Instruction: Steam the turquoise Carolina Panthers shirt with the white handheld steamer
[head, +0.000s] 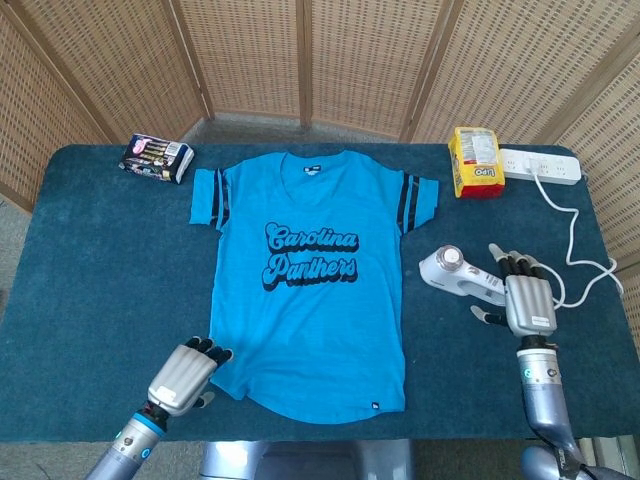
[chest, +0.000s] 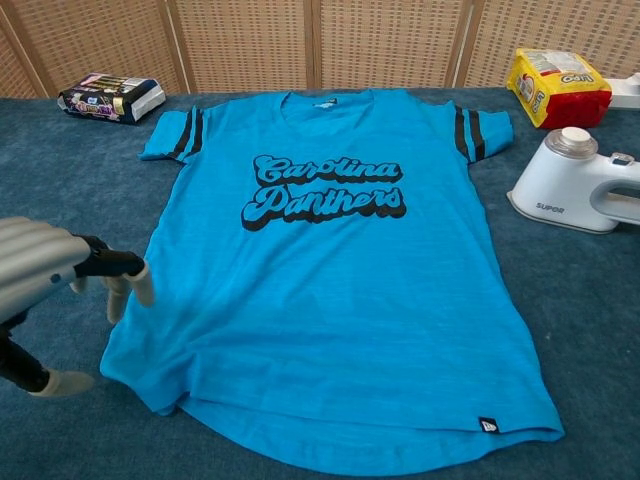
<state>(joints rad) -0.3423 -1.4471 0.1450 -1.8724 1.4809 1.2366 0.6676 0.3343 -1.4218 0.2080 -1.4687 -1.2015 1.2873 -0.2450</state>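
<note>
The turquoise Carolina Panthers shirt (head: 310, 295) (chest: 330, 270) lies flat, front up, on the blue tablecloth. To its right the white handheld steamer (head: 456, 273) (chest: 580, 185) lies on the cloth, with nothing holding it. My right hand (head: 527, 302) hovers just right of the steamer's handle, fingers spread and empty; the chest view does not show it. Beside the shirt's lower left corner is my left hand (head: 184, 373) (chest: 50, 275), fingers apart and hanging down, holding nothing.
A dark snack pack (head: 157, 158) sits at the back left and a yellow packet (head: 475, 162) at the back right. A white power strip (head: 540, 165) lies beside the packet, and its cord (head: 578, 255) loops past my right hand. Wicker screens stand behind the table.
</note>
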